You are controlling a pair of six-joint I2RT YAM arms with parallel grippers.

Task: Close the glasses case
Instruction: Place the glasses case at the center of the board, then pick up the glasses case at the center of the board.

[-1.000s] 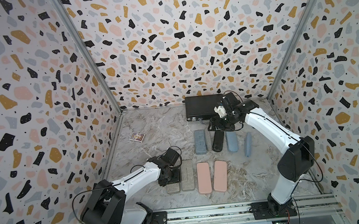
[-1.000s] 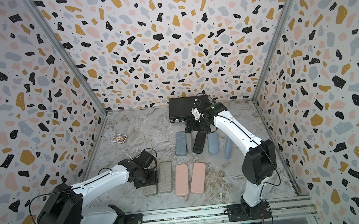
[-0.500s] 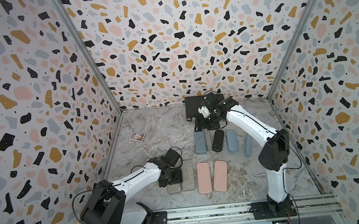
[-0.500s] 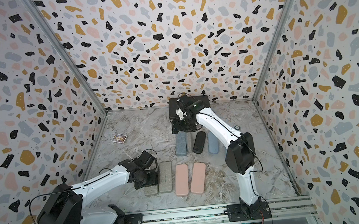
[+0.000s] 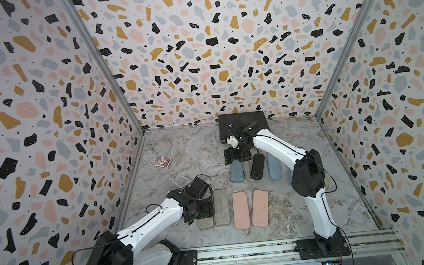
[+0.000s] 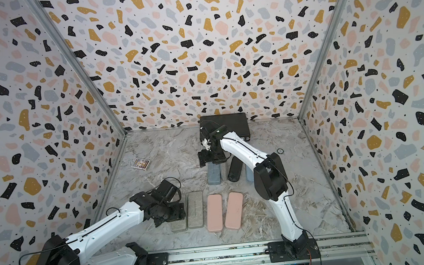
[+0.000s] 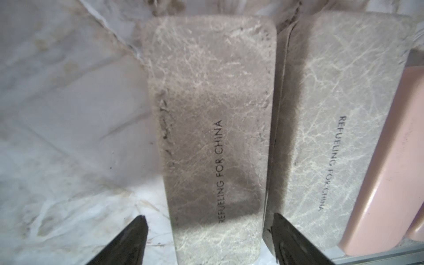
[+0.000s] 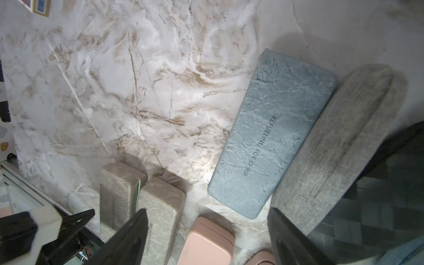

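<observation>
At the front, the left claw (image 7: pixel 208 215) has spread wide and straddles one end of the taupe glasses case (image 7: pixel 206 103) without touching it (lid flat, seemingly shut: this one looks done). The case lies on the bench (image 7: pixel 68 114), long axis running front to back, just beside its twin (image 7: pixel 344 103). Farther back, the right claw (image 8: pixel 207 209), also gaping and empty, has swung from the black case (image 5: pixel 257 166) to above the blue-grey case (image 8: pixel 275 133).
</observation>
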